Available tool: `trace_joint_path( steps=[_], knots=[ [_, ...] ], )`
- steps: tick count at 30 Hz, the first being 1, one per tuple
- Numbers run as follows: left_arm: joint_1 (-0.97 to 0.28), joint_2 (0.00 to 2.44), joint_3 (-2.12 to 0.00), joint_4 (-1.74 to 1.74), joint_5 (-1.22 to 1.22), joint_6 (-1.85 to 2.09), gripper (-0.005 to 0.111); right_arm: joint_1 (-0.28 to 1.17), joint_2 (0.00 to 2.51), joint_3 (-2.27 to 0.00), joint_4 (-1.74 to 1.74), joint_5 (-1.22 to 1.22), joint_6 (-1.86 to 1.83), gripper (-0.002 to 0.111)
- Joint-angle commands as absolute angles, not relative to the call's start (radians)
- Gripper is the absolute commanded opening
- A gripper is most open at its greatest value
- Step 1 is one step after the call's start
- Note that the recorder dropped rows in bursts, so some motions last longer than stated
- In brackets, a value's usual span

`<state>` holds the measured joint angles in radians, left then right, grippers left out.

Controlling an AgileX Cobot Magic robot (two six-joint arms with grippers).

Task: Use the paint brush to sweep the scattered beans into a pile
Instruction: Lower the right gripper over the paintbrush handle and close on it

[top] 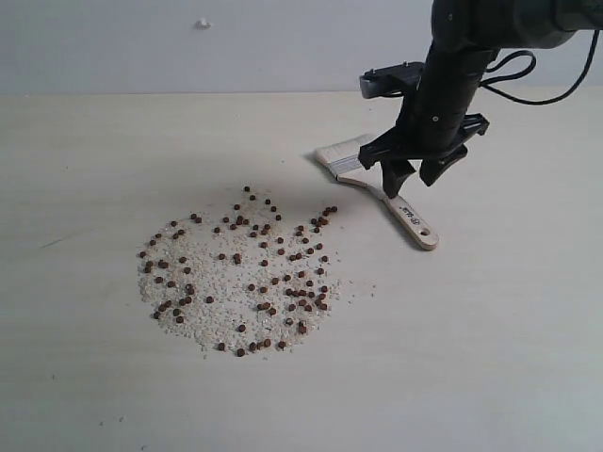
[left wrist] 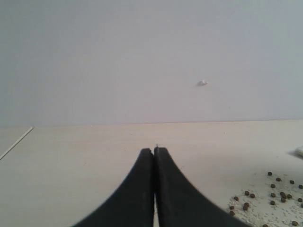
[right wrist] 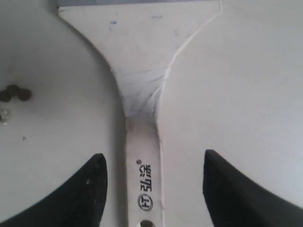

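The beans (top: 240, 273) lie spread over a wide round patch of pale crumbs, left of the table's middle; no heap shows. To their right the paint brush (top: 400, 209) lies flat on the table, bristles toward the back, holed handle end toward the front. My right gripper (top: 412, 185) hangs open just above the handle, one finger on each side (right wrist: 154, 156), not touching the paint brush (right wrist: 142, 94). A few beans (right wrist: 14, 93) lie beside it. My left gripper (left wrist: 154, 150) is shut with nothing in it, high over bare table, with the beans (left wrist: 274, 194) off to one side.
The pale wooden table (top: 490, 358) runs back to a plain grey wall with a small white mark (top: 203, 24). A black cable (top: 528, 80) loops from the right arm.
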<state>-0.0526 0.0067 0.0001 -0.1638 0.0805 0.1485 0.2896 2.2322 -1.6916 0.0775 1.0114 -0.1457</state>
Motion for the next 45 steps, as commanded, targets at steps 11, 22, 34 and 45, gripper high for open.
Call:
trace_joint_path(
  steps=[11, 22, 34, 45],
  knots=[
    [-0.06, 0.0, 0.0, -0.168, 0.081, 0.151, 0.0, 0.295, 2.318, -1.725, 0.105, 1.015, -0.189, 0.056],
    [-0.06, 0.0, 0.0, -0.168, 0.081, 0.151, 0.0, 0.378, 2.318, -1.725, -0.03, 1.052, -0.096, 0.051],
    [-0.06, 0.0, 0.0, -0.168, 0.081, 0.151, 0.0, 0.373, 2.318, -1.718, -0.076, 1.133, 0.007, 0.049],
    [-0.06, 0.0, 0.0, -0.168, 0.081, 0.151, 0.0, 0.373, 2.318, -1.664, -0.03, 1.061, 0.0, 0.045]
  ],
)
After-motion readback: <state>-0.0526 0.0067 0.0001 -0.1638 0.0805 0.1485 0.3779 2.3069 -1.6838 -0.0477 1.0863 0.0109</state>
